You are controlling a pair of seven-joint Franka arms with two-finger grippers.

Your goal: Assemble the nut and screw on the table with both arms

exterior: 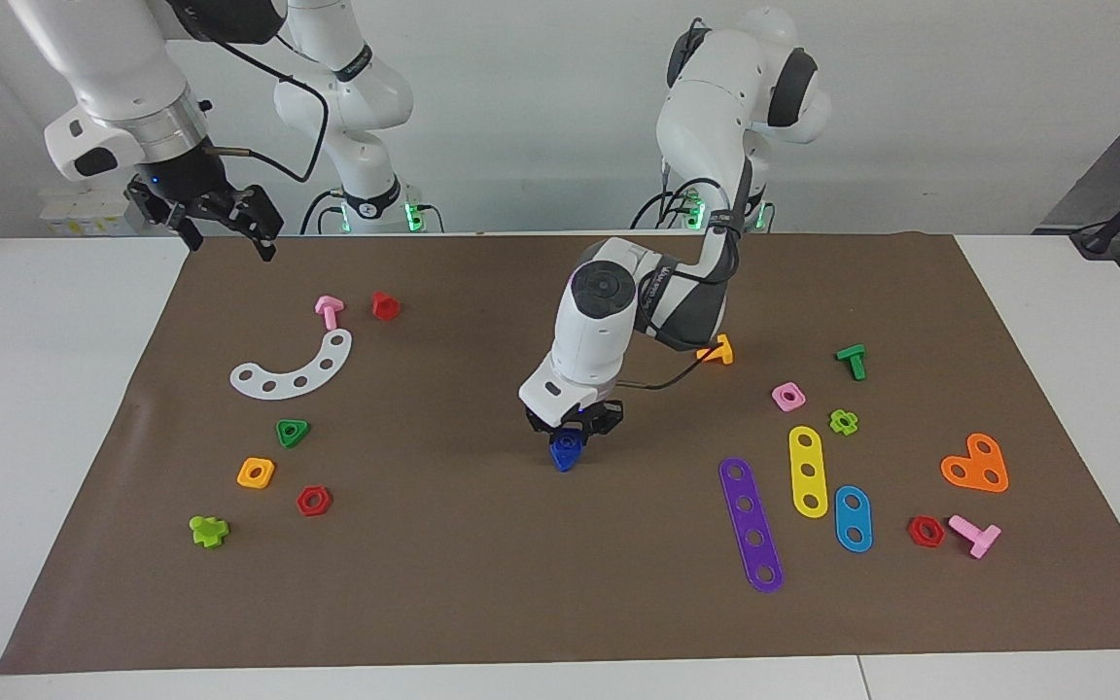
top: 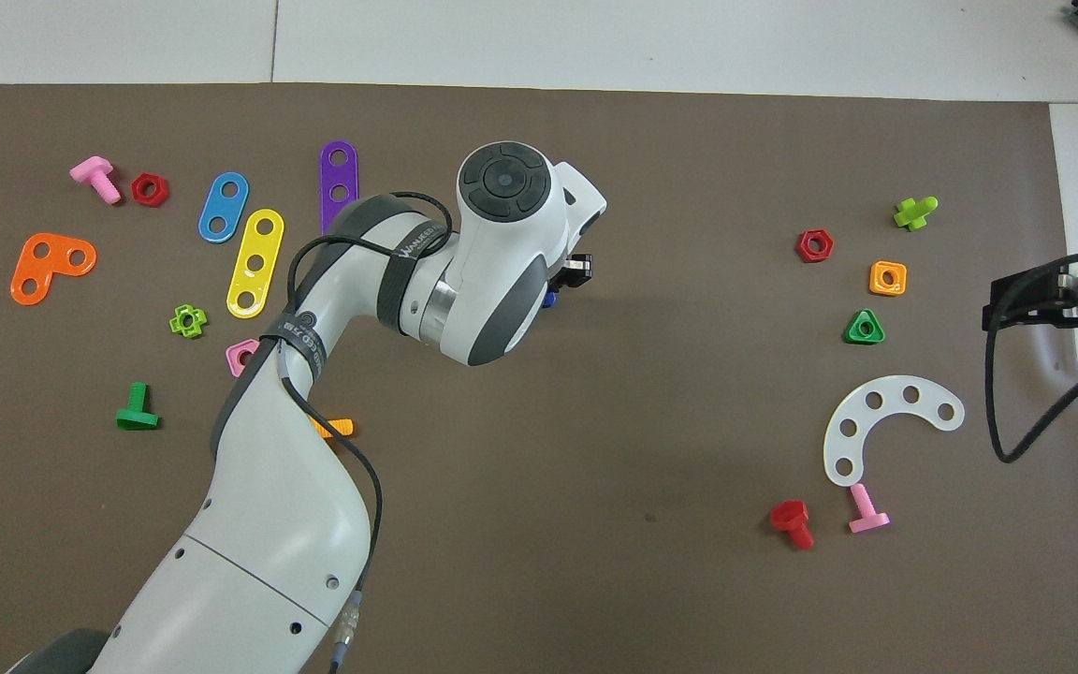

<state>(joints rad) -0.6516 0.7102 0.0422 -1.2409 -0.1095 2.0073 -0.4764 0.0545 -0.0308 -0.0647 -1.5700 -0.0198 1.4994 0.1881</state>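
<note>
Left gripper [exterior: 575,428] grips the screw [exterior: 567,452] (mid-mat).

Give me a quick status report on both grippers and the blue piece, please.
Left gripper down at mid-mat, shut on the blue piece. Right gripper waits raised over the mat's edge at its own end. Nothing in the way.

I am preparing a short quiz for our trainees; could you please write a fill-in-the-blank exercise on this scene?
1. The lowered gripper at the dark-blue screw belongs to the ___ arm.
2. The right gripper, raised over the right arm's end of the table, holds ___.
3. The white curved strip has ___ holes.

Missing words: left; nothing; five.
</note>
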